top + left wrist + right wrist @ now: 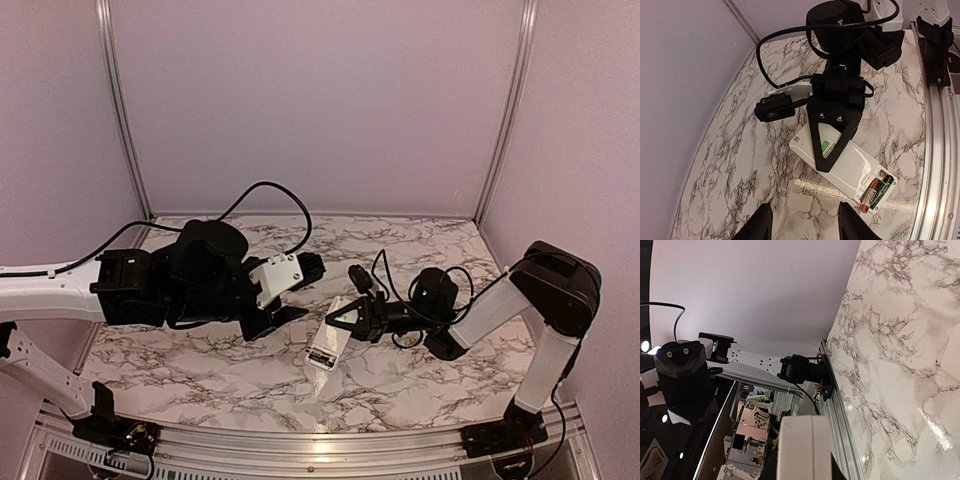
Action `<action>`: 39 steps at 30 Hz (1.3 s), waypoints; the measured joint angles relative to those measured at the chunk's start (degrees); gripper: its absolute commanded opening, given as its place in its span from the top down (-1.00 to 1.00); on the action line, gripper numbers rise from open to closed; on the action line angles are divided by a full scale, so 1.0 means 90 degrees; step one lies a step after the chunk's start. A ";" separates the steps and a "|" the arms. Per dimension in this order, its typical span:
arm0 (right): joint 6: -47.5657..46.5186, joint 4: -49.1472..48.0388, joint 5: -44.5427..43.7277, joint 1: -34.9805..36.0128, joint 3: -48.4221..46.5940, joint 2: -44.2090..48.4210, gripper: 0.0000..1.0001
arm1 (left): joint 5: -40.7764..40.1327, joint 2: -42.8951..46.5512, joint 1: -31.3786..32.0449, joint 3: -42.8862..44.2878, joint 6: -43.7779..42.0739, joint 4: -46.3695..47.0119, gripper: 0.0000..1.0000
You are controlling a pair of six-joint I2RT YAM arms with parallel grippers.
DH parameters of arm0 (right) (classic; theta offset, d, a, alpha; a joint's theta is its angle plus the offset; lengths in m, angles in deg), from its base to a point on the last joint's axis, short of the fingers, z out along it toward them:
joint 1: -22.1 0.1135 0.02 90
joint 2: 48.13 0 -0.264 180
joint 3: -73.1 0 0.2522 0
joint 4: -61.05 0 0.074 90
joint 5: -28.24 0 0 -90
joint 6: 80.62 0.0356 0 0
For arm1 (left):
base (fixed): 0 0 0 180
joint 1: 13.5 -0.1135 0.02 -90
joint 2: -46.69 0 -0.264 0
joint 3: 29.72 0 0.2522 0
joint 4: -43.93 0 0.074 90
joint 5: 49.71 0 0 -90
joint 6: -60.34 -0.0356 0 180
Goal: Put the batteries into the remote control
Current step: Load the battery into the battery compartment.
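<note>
The white remote control is held above the marble table, back side up. In the left wrist view the remote has its battery bay open at the near end, with two dark batteries lying side by side in it. My right gripper is shut on the remote's far half; its black fingers clamp the body. In the right wrist view the remote's white edge fills the space between the jaws. My left gripper is open and empty, hovering above the table just left of the remote.
A small separate white cover piece lies flat on the table between my left fingers, beside the remote's near end. The metal table rail runs along the near edge. Purple walls close in the back and sides.
</note>
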 measured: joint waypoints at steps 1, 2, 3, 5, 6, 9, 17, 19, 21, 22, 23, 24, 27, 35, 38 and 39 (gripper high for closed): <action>0.0066 -0.0070 -0.0002 -0.0002 0.0000 0.0002 1.00 | 0.0044 0.0109 -0.0075 -0.0087 0.0129 0.0073 0.07; 0.0138 -0.0129 -0.0017 -0.0007 0.0000 0.0000 1.00 | 0.0085 0.0223 -0.0177 -0.0189 0.0274 0.0163 0.07; 0.0170 -0.0170 -0.0027 -0.0012 0.0000 0.0002 1.00 | 0.0126 0.0306 -0.0257 -0.0272 0.0415 0.0240 0.09; 0.0240 -0.0223 -0.0051 -0.0036 0.0000 0.0007 1.00 | 0.0199 0.0384 -0.0369 -0.0379 0.0673 0.0352 0.13; 0.0255 -0.0223 -0.0083 -0.0056 0.0000 0.0019 1.00 | 0.0245 0.0386 -0.0391 -0.0408 0.0777 0.0398 0.15; 0.0306 -0.0236 -0.0160 -0.0134 0.0000 0.0092 1.00 | 0.0367 0.0384 -0.0430 -0.0483 0.1078 0.0423 0.17; 0.0636 -0.0318 -0.0345 -0.0197 -0.0024 0.0146 1.00 | 0.0629 0.0384 -0.0614 -0.0605 0.1537 0.0670 0.17; 0.0736 -0.0325 -0.0381 -0.0202 -0.0036 0.0146 1.00 | 0.0678 0.0384 -0.0641 -0.0624 0.1586 0.0704 0.18; 0.0799 -0.0325 -0.0398 -0.0209 -0.0036 0.0143 1.00 | 0.0746 0.0384 -0.0663 -0.0631 0.1632 0.0724 0.21; 0.0814 -0.0325 -0.0403 -0.0209 -0.0036 0.0143 1.00 | 0.0765 0.0384 -0.0665 -0.0631 0.1654 0.0738 0.23; 0.0814 -0.0325 -0.0403 -0.0211 -0.0036 0.0146 1.00 | 0.0804 0.0384 -0.0665 -0.0631 0.1678 0.0758 0.27; 0.0811 -0.0323 -0.0406 -0.0216 -0.0036 0.0146 1.00 | 0.0831 0.0384 -0.0665 -0.0631 0.1705 0.0770 0.31; 0.0799 -0.0323 -0.0423 -0.0236 -0.0036 0.0155 1.00 | 0.0933 0.0347 -0.0665 -0.0622 0.1744 0.0784 0.51; 0.0124 -0.0143 -0.0607 -0.0323 -0.0036 0.0794 1.00 | 0.0432 -0.0342 -0.0665 -0.0389 0.1887 0.0447 0.64; -0.0245 0.0090 -0.0663 -0.0342 -0.0053 0.1297 1.00 | 0.0131 -0.0478 -0.0665 -0.0369 0.1923 0.0306 0.68; -0.0338 0.0124 -0.0665 -0.0347 -0.0080 0.1396 1.00 | 0.0046 -0.0520 -0.0665 -0.0352 0.1933 0.0265 0.71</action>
